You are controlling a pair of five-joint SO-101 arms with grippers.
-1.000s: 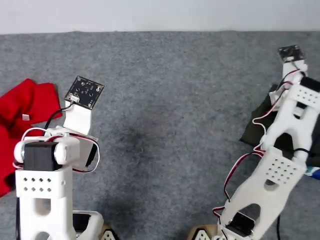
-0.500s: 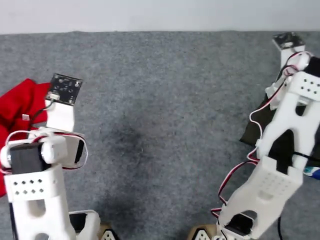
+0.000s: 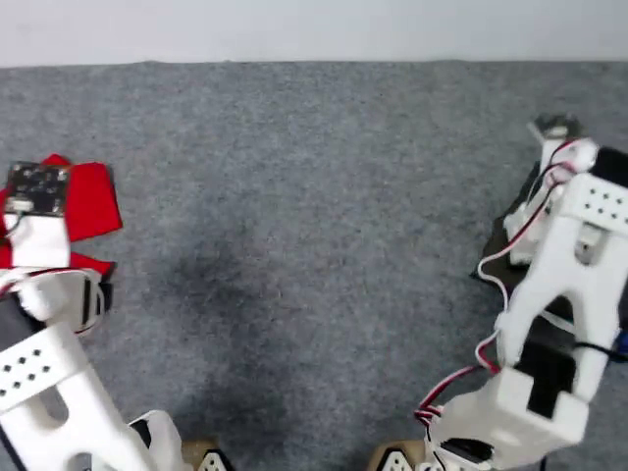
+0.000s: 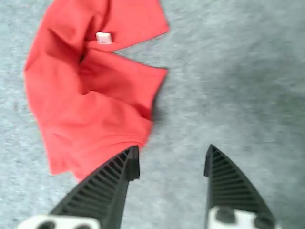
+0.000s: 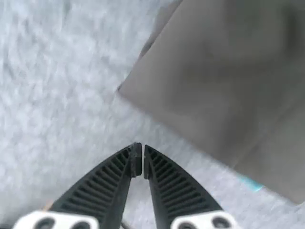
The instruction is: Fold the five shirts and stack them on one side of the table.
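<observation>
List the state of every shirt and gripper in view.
Red fabric shirt: unfolded, bunched up on the grey table.
Dark olive fabric shirt: flat with straight edges, looks folded.
Left gripper: fingers open, empty, at the red shirt's edge.
Right gripper: fingers shut, empty, beside the dark shirt.

The left arm (image 3: 44, 378) and right arm (image 3: 554, 285) are white plastic with rows of small round holes. Red and white cables (image 3: 513, 235) loop along the right arm. The left gripper (image 4: 169, 160) and right gripper (image 5: 138, 160) have black ribbed fingers (image 4: 105, 186).
</observation>
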